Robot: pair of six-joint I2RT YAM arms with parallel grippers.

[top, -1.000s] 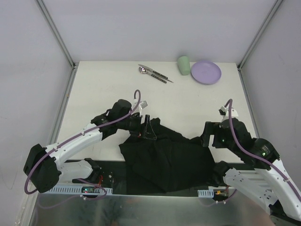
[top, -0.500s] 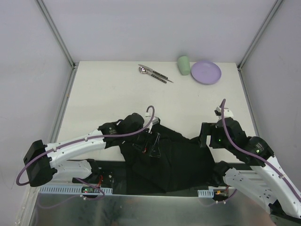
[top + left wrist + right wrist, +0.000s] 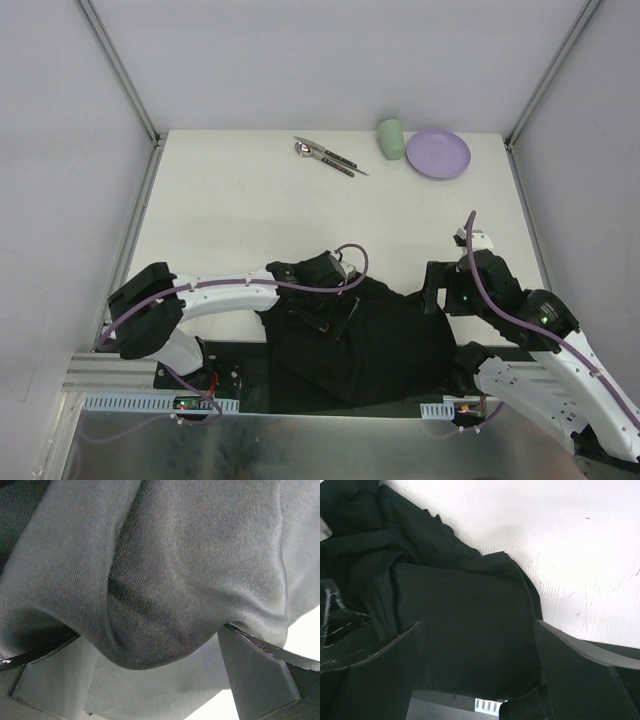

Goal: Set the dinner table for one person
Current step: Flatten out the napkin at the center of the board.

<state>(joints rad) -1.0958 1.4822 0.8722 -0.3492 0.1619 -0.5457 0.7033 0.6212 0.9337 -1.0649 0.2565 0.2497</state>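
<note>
1. Nearest my arm bases, a black cloth [image 3: 385, 345] lies in a rumpled heap at the near edge of the dinner table [image 3: 230, 205], between the two arms.
2. My left gripper [image 3: 335, 318] is reached across to the middle and sits low on the left part of that cloth. On the left wrist camera its fingers [image 3: 257, 677] stand spread wide. A thick fold of the cloth sags into the gap between them, and nothing is clamped.
3. My right gripper [image 3: 437, 290] is at the cloth's right corner. Its fingers [image 3: 580, 675] are also spread well apart. Below them the wrist camera shows creased black fabric, with the cloth's edge and white tabletop just beyond.
4. Past the cloth, the white tabletop runs back to the far wall, with grey frame rails [image 3: 138, 225] along its sides.
5. Along the far edge, left to right:
   - A spoon [image 3: 303, 149] lies touching some dark-handled cutlery [image 3: 338, 162], which is too small for me to name.
   - A pale green cup [image 3: 390, 139] is near them. I cannot tell whether it stands or lies.
   - A lilac plate [image 3: 437, 154] sits flat just beside the cup.
</note>
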